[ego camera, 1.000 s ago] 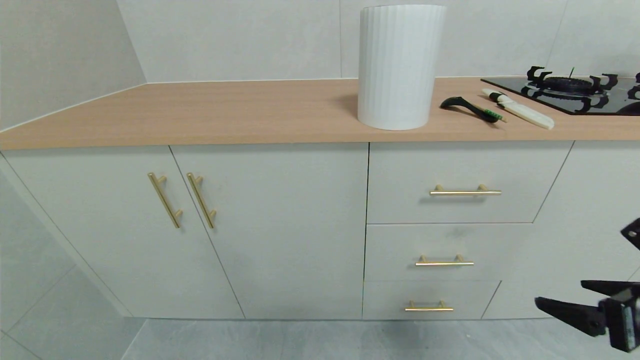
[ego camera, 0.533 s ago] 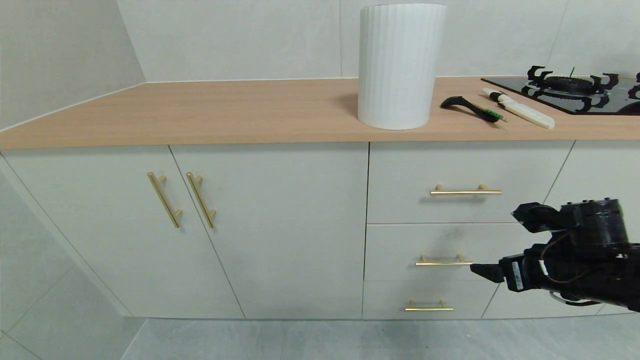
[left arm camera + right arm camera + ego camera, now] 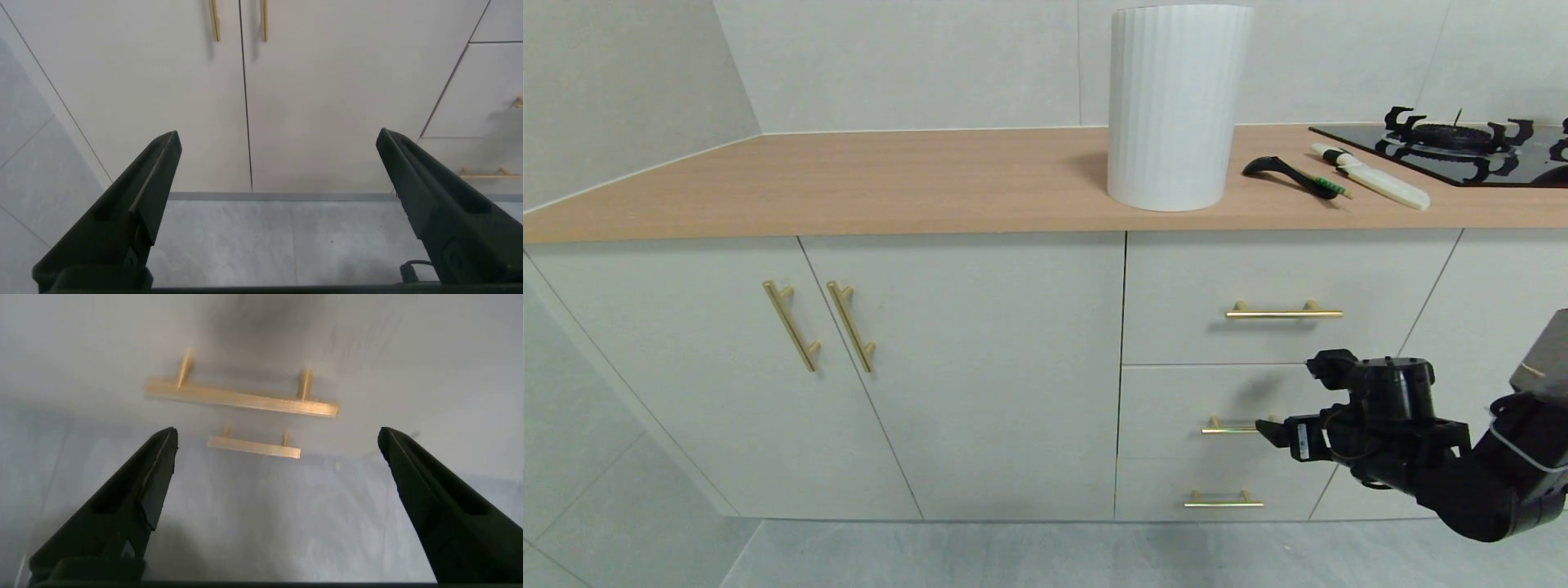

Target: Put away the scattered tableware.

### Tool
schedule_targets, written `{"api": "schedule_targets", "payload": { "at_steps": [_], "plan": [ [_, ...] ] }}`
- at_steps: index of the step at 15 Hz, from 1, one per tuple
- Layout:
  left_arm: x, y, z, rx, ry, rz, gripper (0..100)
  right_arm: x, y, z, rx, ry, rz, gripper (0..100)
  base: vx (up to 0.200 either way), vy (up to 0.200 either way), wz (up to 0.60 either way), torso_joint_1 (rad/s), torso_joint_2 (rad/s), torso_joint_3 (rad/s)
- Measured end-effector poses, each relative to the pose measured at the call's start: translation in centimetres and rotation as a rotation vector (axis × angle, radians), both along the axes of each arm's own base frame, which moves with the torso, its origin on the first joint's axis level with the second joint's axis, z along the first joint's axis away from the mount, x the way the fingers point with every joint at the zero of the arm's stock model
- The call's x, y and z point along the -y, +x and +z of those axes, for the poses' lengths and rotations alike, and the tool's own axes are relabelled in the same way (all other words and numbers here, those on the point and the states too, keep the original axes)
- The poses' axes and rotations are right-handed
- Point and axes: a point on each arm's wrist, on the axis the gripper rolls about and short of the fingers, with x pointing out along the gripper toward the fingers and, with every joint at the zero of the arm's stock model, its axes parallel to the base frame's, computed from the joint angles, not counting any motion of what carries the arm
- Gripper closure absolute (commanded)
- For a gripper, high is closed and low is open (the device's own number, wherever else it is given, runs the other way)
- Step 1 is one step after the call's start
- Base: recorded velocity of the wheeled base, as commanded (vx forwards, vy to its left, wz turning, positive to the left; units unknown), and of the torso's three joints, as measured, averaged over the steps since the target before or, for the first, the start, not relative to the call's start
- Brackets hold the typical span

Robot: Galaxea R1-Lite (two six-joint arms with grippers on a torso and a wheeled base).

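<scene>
On the bench (image 3: 890,180) a canister (image 3: 1176,106) stands right of centre. To its right lie a ladle (image 3: 1286,174), then a knife (image 3: 1372,186), then the hob (image 3: 1454,151). Below, two cupboard doors (image 3: 849,408) sit left of three stacked drawers (image 3: 1192,278). The right claw (image 3: 1267,429) hangs just before the middle handle (image 3: 1227,427).

Just ahead of the right gripper (image 3: 1286,394) sits the middle drawer (image 3: 1176,400), its brass handle (image 3: 1229,426) level, with one drawer above and one below. To the gripper's left stand two pale cabinet doors (image 3: 972,367). Above it runs a wood countertop (image 3: 890,184), with light tiled walls (image 3: 915,57) behind and a grey tiled floor (image 3: 1013,555) beneath.
</scene>
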Motion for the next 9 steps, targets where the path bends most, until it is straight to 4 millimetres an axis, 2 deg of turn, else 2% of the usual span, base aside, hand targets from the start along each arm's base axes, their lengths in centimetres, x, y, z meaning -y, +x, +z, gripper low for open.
{"api": "schedule_targets", "payload": {
  "at_steps": [4, 9],
  "plan": [
    [0.0, 0.0, 0.0, 0.0, 0.0, 0.0, 0, -0.4, 1.4, -2.5, 0.005, 0.029, -0.035, 0, 0.0, 0.0, 0.0, 0.0, 0.0, 0.0],
    [0.0, 0.0, 0.0, 0.0, 0.0, 0.0, 0, -0.7, 3.2, -4.2, 0.062, 0.028, -0.089, 0, 0.0, 0.0, 0.0, 0.0, 0.0, 0.0]
  ]
}}
